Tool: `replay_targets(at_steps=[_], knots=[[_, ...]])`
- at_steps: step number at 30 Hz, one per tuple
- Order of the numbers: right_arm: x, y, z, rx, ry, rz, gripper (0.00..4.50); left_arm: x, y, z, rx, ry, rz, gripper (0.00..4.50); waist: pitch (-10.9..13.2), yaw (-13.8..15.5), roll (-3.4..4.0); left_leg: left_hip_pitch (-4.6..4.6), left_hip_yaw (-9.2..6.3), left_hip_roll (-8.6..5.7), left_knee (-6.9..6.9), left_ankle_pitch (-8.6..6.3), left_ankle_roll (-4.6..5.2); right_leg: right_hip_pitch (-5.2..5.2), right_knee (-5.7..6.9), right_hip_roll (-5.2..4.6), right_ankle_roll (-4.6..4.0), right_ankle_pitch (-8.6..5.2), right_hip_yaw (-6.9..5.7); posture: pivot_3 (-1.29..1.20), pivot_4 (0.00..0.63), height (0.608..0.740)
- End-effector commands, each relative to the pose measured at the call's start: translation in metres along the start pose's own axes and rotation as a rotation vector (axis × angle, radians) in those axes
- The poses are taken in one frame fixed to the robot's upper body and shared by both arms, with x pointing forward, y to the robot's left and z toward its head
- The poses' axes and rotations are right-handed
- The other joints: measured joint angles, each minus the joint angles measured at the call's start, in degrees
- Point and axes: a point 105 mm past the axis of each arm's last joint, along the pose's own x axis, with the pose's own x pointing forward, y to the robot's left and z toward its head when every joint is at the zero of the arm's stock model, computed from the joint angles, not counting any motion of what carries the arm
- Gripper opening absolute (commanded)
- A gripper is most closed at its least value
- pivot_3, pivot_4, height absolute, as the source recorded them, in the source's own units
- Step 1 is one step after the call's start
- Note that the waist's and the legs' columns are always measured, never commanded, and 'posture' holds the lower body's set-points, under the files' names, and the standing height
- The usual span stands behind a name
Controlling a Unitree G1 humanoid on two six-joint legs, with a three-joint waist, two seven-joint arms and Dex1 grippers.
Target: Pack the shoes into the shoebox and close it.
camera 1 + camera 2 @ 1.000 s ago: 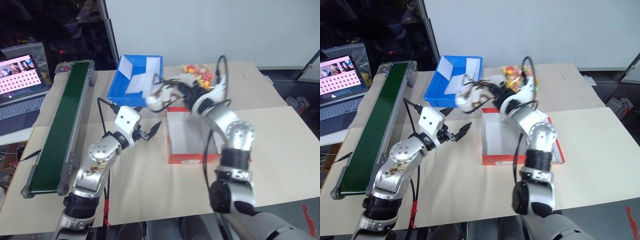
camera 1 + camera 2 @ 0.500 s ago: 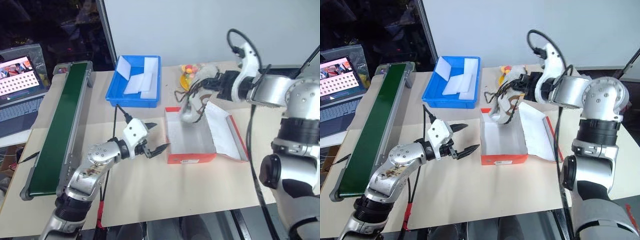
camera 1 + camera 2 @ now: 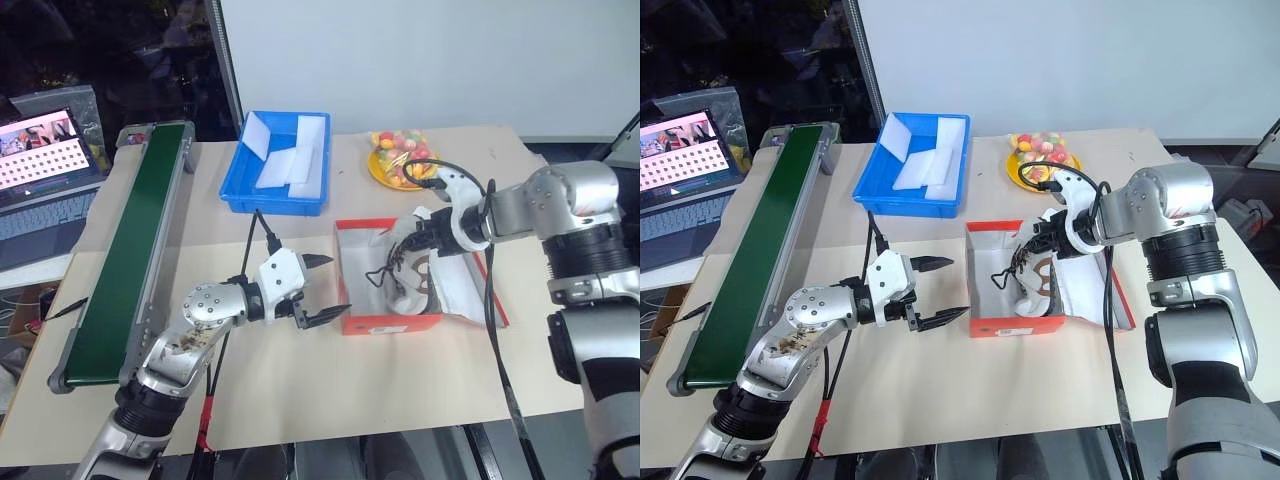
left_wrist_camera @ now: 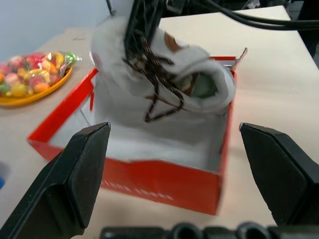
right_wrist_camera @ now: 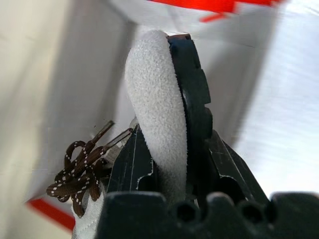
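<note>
Lowering one shoe [image 3: 408, 283] into the open shoebox [image 3: 388, 322], the right gripper [image 3: 425, 238] pinches it; the left gripper [image 3: 322, 288], at the box's nine o'clock, is spread empty; lid unclosed.

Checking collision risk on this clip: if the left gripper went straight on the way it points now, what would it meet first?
Most likely the near red wall of the shoebox. The open left gripper points straight at it, with the sneaker held in the box just behind. How wide the gap is stays hard to judge.

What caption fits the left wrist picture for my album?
Open left fingers frame a grey shoe dangling laces into the red shoebox.
</note>
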Motion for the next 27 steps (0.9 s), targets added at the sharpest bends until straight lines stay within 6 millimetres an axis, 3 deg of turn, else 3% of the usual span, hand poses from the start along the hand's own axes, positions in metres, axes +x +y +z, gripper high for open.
replay_targets(at_steps=[1,10,11,12,19,23,27], knots=[[-0.004,0.001,0.014,-0.058,-0.039,0.012,0.90,-0.002,-0.006,0.008,0.035,-0.021,-0.033,4.46,0.00,0.03,0.00,0.00,-0.01,0.00,0.00,0.00,0.00,-0.01,0.01,0.00,0.00,0.00,0.00,0.00,0.150,0.740],[0.026,-0.004,-0.005,-0.150,0.048,0.035,0.90,-0.001,-0.004,0.009,0.036,-0.023,-0.008,4.46,0.00,0.18,0.00,0.00,-0.05,-0.02,0.01,0.00,0.00,0.00,0.01,-0.01,0.00,0.00,-0.01,0.00,0.150,0.740],[0.027,-0.003,-0.005,-0.148,0.048,0.042,1.62,-0.001,-0.004,0.009,0.034,-0.025,-0.005,4.50,0.00,0.18,0.00,0.00,-0.05,-0.02,0.01,0.00,0.00,0.00,0.00,-0.01,0.00,0.00,-0.01,0.00,0.150,0.740],[0.028,-0.001,-0.004,-0.143,0.042,0.053,1.80,-0.001,-0.004,0.009,0.030,-0.026,-0.003,4.50,0.00,0.18,0.00,0.00,-0.05,-0.02,0.01,0.00,0.00,0.00,0.00,-0.01,0.00,0.00,-0.01,0.00,0.150,0.740],[0.022,0.011,0.016,-0.184,-0.016,0.060,4.22,-0.002,-0.004,0.008,0.020,-0.025,0.005,4.50,0.00,0.23,0.00,0.02,-0.07,-0.02,0.02,0.00,-0.01,-0.01,0.04,-0.01,0.00,0.00,-0.01,0.00,0.150,0.740],[0.003,0.037,0.048,-0.211,-0.114,0.102,4.22,-0.002,-0.001,0.009,0.023,-0.027,0.015,4.50,0.02,-0.04,0.03,0.01,-0.06,-0.04,0.02,0.02,-0.04,-0.09,0.09,-0.01,0.00,0.00,0.05,0.00,0.150,0.740],[-0.029,0.075,0.082,-0.233,-0.253,0.170,4.22,-0.002,0.006,0.006,0.027,-0.022,0.042,4.50,0.02,0.05,0.03,0.02,-0.10,-0.01,0.01,0.01,-0.04,-0.14,0.13,0.03,0.00,0.00,0.04,0.00,0.150,0.740]])
